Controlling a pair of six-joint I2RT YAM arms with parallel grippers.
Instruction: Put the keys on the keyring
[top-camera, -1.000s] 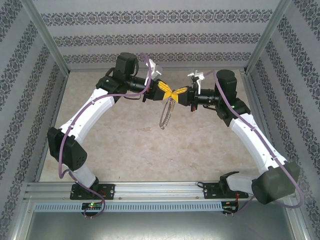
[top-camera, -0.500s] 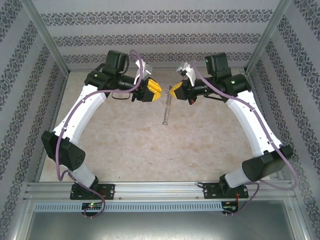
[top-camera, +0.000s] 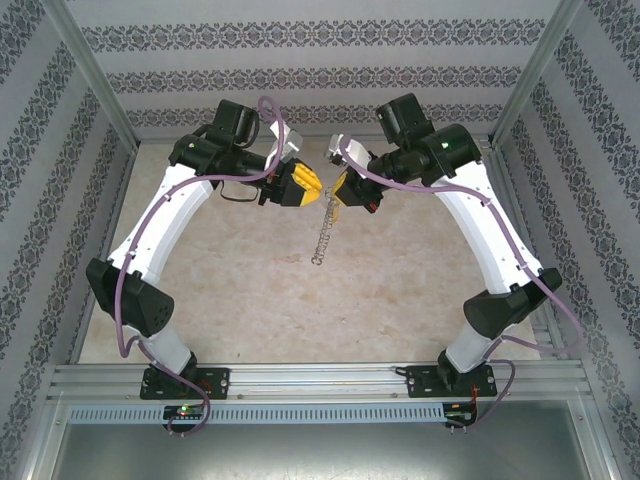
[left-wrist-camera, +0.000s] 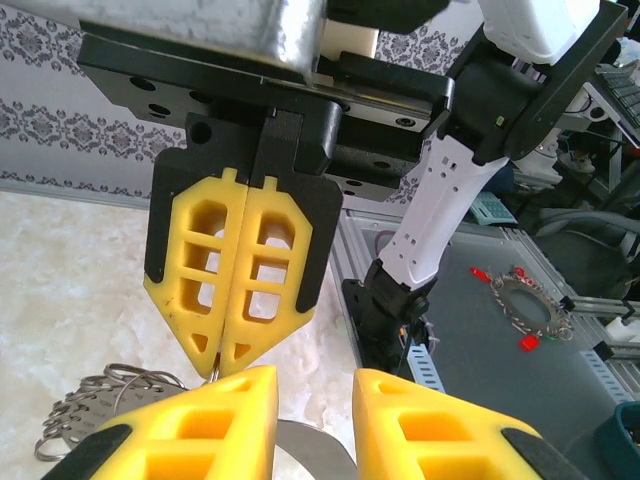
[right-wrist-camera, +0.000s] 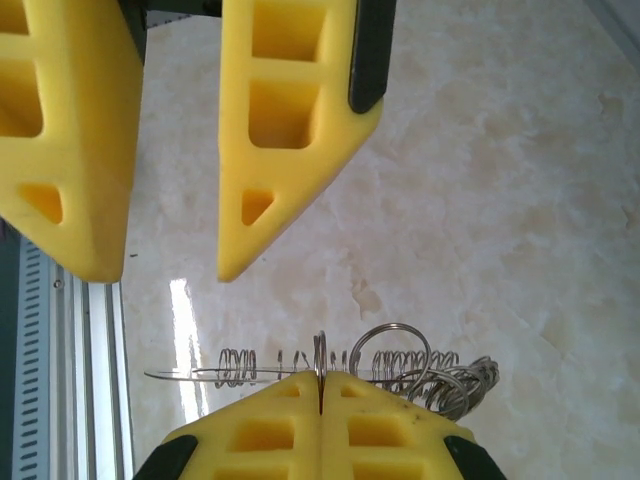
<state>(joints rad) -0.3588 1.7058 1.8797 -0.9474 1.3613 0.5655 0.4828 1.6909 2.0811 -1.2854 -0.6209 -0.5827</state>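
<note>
My right gripper (top-camera: 340, 190) is held above the middle back of the table and is shut on the keyring (top-camera: 322, 240), which hangs below it as a chain of small silver rings. From the right wrist, the thin ring (right-wrist-camera: 320, 355) stands pinched edge-on between the shut pads of the right gripper (right-wrist-camera: 321, 380), with small rings (right-wrist-camera: 440, 370) strung along the wire. My left gripper (top-camera: 308, 185) faces it tip to tip, a short gap away. Its fingers (right-wrist-camera: 290, 130) stand apart and open with nothing between them. In the left wrist view the left gripper (left-wrist-camera: 315, 385) points at the shut right gripper (left-wrist-camera: 222, 360). The keys are out of view.
The marble-patterned table (top-camera: 260, 300) lies beneath both raised arms. An aluminium rail (top-camera: 320, 375) runs along the near edge, and patterned walls with metal posts (top-camera: 95, 90) close in the sides. Beyond the rail is a dark bench with a ring of small parts (left-wrist-camera: 525, 305).
The two grippers were touching tip to tip, then pulled apart. The left gripper's fingers now stand apart. The right arm has swung left and turned, carrying the hanging keyring with it.
</note>
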